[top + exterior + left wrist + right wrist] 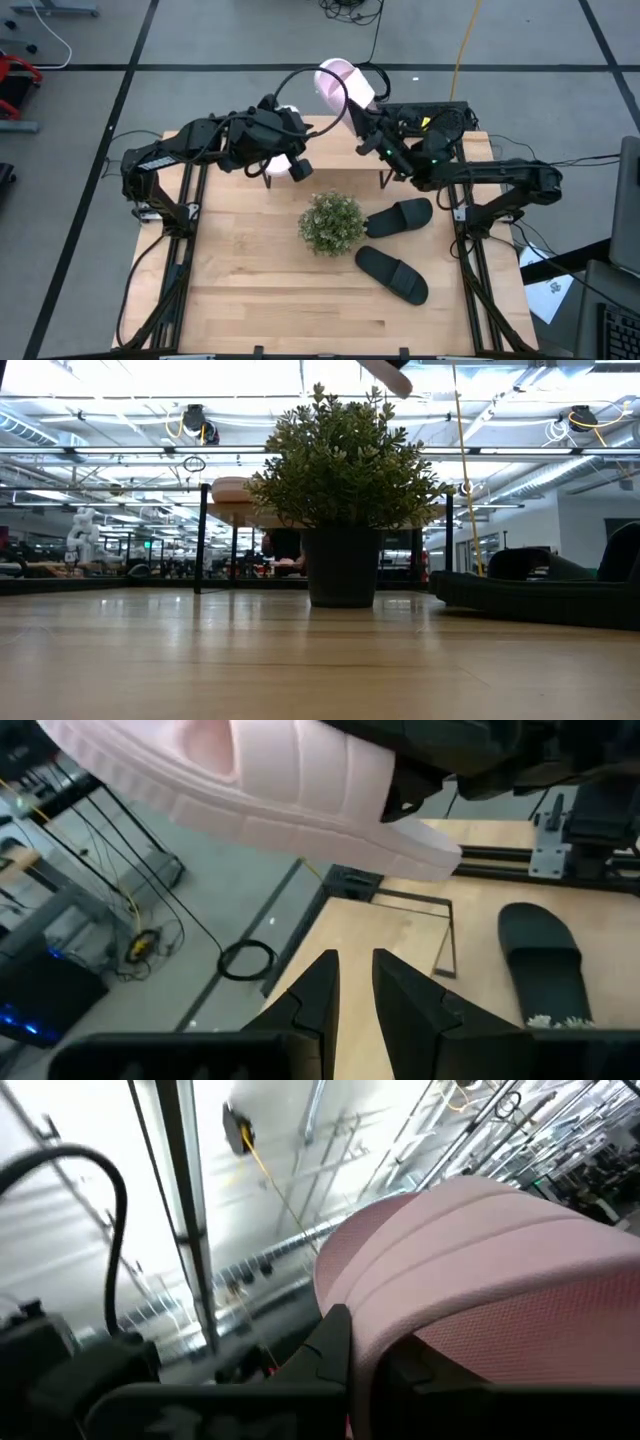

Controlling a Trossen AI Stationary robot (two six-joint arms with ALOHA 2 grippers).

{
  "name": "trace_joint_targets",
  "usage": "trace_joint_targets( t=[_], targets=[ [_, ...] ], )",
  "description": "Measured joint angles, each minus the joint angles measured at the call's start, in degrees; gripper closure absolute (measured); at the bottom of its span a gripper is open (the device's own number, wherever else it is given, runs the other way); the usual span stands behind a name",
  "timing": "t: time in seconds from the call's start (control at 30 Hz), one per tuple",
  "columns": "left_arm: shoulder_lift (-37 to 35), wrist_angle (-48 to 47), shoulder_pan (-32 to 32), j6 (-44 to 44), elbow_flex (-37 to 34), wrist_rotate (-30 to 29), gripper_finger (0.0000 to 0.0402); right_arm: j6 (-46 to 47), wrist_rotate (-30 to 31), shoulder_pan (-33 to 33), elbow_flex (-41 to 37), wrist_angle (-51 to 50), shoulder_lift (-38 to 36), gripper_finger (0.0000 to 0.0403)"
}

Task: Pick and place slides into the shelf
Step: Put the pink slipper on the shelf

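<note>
The right gripper (358, 112) is lifted above the far edge of the table (250, 290), its fingers clamped on the edge of a pink slide (343, 84) that tilts out past that edge over the floor. The slide is pale pink with a wide ribbed strap and a textured sole (480, 1320). The left gripper (300, 168) hovers just left of it, near the far edge, its fingers (315, 995) a narrow gap apart and holding nothing.

The shelf (345, 135) stands at the far middle, largely hidden under both arms; two thin black legs show. A second pink slide (283, 158) shows partly under the left arm.

A plant (331, 222) sits mid-table. Two black slides lie right of it, one (400, 217) touching the plant's right side, the other (392, 273) nearer. The table's left half and near strip are bare wood.
</note>
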Motion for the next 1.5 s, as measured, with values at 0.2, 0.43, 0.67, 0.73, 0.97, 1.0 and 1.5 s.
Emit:
trace_joint_targets(
  t=[0.2, 0.43, 0.67, 0.73, 0.97, 1.0, 1.5],
  targets=[
    [0.0, -3.3, 0.0, -2.7, 0.0, 0.0, 0.033, 8.0, -0.8, -1.1, 0.0, 2.5, 0.9, 0.0399],
    [0.0, -3.0, 0.0, -2.9, 0.0, -0.2, 0.033, 12.8, -3.4, -0.9, 0.0, 3.0, 0.5, 0.04],
    [0.0, -2.1, 0.0, -2.0, 0.0, -3.5, 0.033, 11.1, -0.2, -0.9, 0.0, 1.2, 0.5, 0.04],
    [0.0, -2.1, 0.0, -1.7, 0.0, -4.4, 0.033, 8.6, 2.7, -0.9, 0.0, -0.1, 0.6, 0.04],
    [0.0, -2.1, 0.0, -1.7, 0.0, -4.6, 0.033, 7.5, 9.6, -0.9, 1.1, -8.8, 1.1, 0.0401],
    [0.0, -2.1, 0.0, -1.7, 0.0, -4.6, 0.033, 8.0, 10.4, -0.9, 1.4, -9.0, 1.5, 0.04],
    [0.0, -2.2, 0.0, -1.2, 0.0, -4.7, 0.033, 12.7, 23.9, -1.8, 3.8, -18.1, 7.0, 0.04]
  ],
)
